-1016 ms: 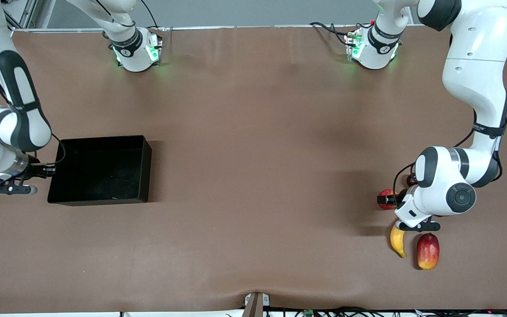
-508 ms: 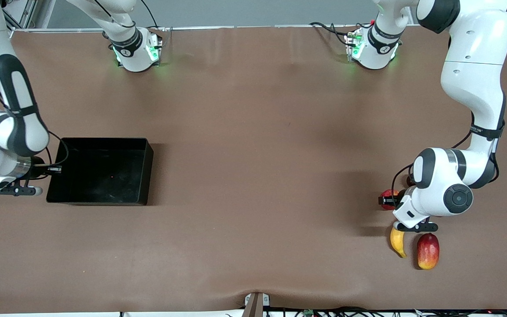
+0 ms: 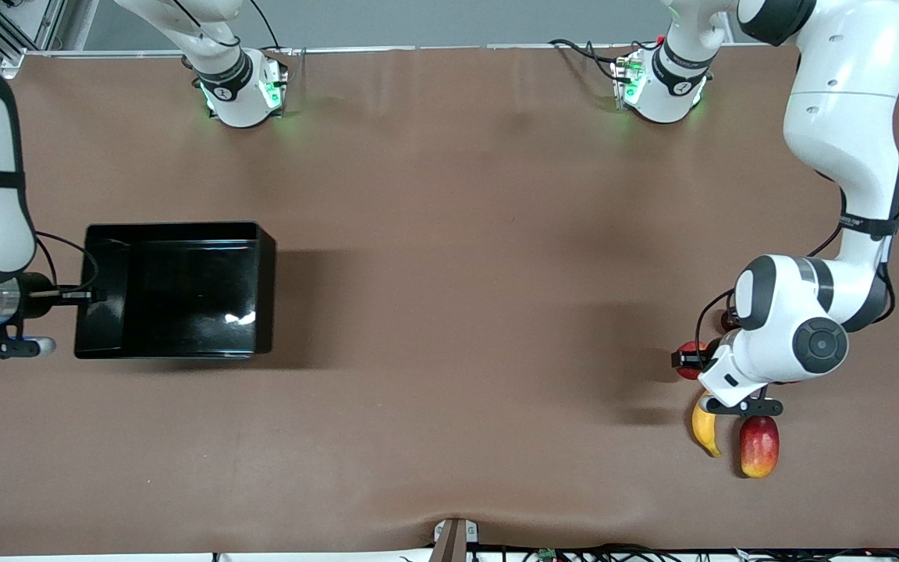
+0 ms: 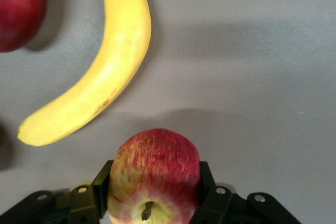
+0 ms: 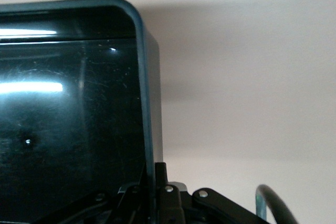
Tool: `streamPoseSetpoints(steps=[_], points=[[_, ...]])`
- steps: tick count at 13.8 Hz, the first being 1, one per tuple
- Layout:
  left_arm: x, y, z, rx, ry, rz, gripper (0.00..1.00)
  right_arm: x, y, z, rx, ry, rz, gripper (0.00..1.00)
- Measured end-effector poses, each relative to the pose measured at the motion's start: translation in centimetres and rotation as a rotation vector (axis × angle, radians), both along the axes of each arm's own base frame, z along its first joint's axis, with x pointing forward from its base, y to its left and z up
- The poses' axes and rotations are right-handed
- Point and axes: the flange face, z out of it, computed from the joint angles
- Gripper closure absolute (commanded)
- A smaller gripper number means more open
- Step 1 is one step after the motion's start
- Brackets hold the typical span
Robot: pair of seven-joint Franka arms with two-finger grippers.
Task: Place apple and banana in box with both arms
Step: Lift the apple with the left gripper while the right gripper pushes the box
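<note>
Brown table (image 3: 449, 312), left gripper (image 4: 152, 203) pinching apple (image 4: 153, 174) (near banana (image 4: 94, 87)), right gripper (image 5: 152, 192) clamping box (image 3: 176, 289) wall

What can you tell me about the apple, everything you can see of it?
The apple is small and round, red streaked over yellow, with a stem dimple facing the left wrist camera. The left gripper is shut on it, a black finger pressed to each side. It is beside the banana, not touching it, at the left arm's end of the table.

Open desk (image 3: 457, 312) lies between box (image 3: 184, 289) and fruit cluster. Banana (image 3: 704, 431) and mango (image 3: 758, 445) crowd the desk beneath the left gripper (image 3: 687, 359).
</note>
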Motion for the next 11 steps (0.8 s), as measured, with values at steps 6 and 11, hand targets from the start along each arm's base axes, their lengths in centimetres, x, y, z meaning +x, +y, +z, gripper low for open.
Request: streamPoseSetpoints(steps=[6, 11], points=[[-1.7, -1.6, 8.6, 0.021, 0.032, 0.002, 1.0, 0.6, 19.3, 0.3, -0.005, 0.011, 0.002, 1.0], [-3.3, -4.0, 15.3, 0.031, -0.003, 0.054, 1.0, -1.5, 33.6, -0.9, -0.01, -0.071, 0.016, 1.0]])
